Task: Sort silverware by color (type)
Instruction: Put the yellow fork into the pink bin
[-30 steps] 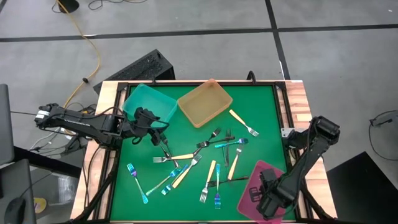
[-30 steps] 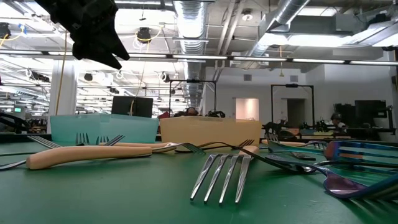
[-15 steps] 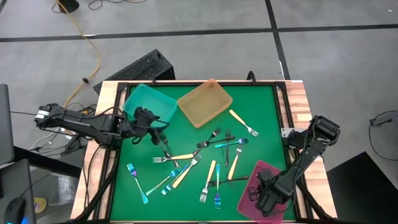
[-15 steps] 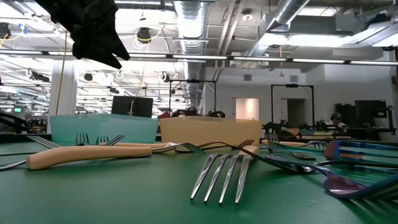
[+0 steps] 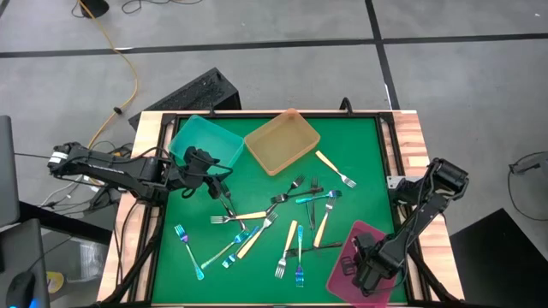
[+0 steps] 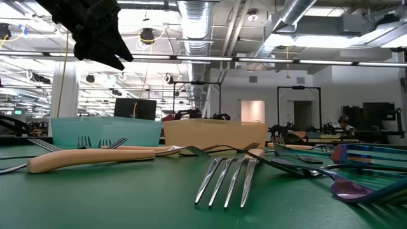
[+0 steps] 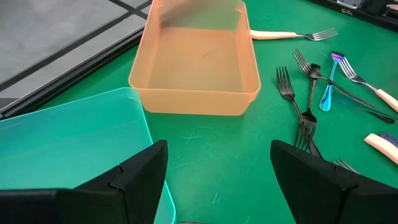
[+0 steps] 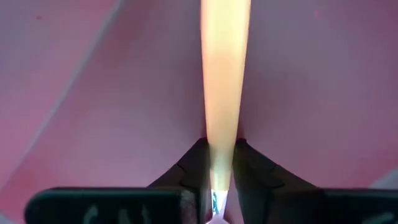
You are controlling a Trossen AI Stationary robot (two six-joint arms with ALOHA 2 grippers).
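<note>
While the green mat fills the wood-edged table, the silverware lies scattered across its middle and near half — blue, grey and cream-handled forks, some crossing. Far side: teal tray at far left, amber tray just right of it, corners nearly touching. Pink tray sits at near-right corner. Right gripper is down inside the pink tray, fingers pinching a cream handle that lies along the tray floor. Left gripper hovers by the teal tray's near edge w/ fingers spread wide, nothing between them. Floor around is grey concrete w/ dark seams, yellow cable at far left. Low view — open workshop behind, ceiling ducts, strip lights, doorway.
</note>
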